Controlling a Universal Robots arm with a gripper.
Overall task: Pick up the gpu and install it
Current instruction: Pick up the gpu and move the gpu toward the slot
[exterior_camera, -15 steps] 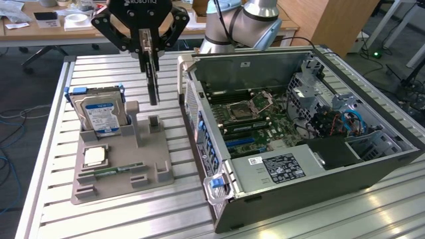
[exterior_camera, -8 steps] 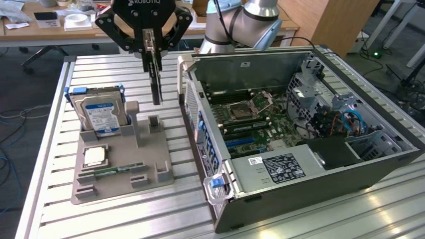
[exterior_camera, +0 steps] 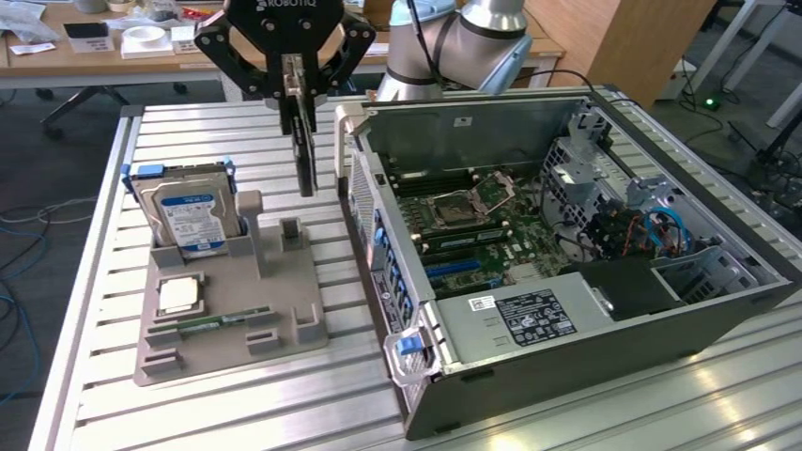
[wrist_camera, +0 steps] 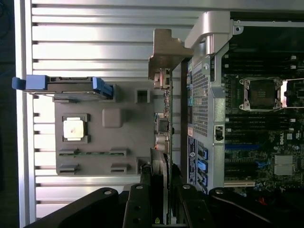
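Robot arm's gripper point(exterior_camera: 299, 89) clamps shut on the gpu point(exterior_camera: 304, 150), holding the thin card on edge in the air just outside the open computer case point(exterior_camera: 626, 348), close to its rear panel (the card's silver bracket point(wrist_camera: 166, 50) sits at the end farthest from the fingers). Beyond the card from the case, a grey fixture point(exterior_camera: 288, 319) on the slatted table point(exterior_camera: 188, 132) carries an upright hard drive point(exterior_camera: 188, 218), a processor point(exterior_camera: 179, 296) and a memory stick point(exterior_camera: 207, 322).
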